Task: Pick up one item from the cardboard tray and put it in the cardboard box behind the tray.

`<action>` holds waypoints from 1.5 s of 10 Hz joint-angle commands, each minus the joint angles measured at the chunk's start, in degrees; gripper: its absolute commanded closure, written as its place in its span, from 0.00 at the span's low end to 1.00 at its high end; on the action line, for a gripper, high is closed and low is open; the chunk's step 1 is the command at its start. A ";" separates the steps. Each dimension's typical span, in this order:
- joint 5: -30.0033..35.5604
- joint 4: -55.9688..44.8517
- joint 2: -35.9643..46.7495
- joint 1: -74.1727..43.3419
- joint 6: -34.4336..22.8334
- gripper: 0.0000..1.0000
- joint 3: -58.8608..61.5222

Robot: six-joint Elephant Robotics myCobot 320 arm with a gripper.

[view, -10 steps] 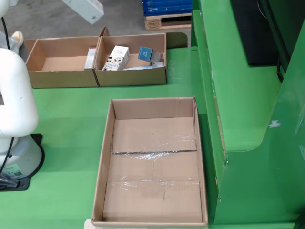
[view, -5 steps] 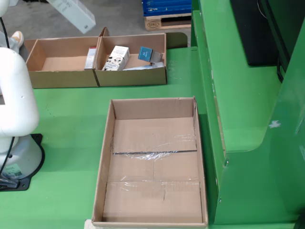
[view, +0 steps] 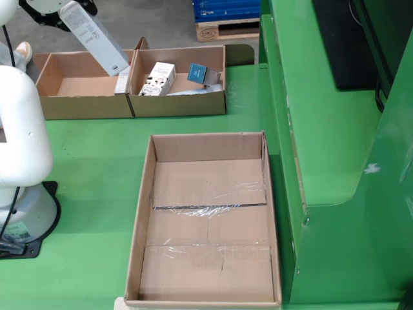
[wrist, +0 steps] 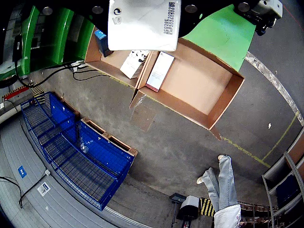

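In the fixed view, the pincer [view: 48, 10] is cut off at the top-left corner, its fingers hidden, so I cannot tell its grip. A white carton [view: 97, 39] hangs tilted from it above the two-part cardboard box [view: 84, 106] (a person's legs show in the pincer view). The front cardboard tray [view: 145, 213] lies bare on the green desk [view: 90, 168].

In the fixed view from the side, the smooth white rounded arm segment [view: 19, 126] fills the left edge. Below it a flared pale-grey base [view: 29, 216] sits on a flat black plate [view: 45, 240], bearing a small green-and-white label. A thin black cable [view: 8, 210] runs down the base's front. At top left, the tool [view: 48, 14] shows a black body under a white housing.
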 commanded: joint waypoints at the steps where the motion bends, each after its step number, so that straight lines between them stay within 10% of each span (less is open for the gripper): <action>1: 1.71 -4.97 2.78 0.54 0.42 1.00 1.31; 15: 2.78 -19.84 8.28 15.96 6.42 1.00 1.31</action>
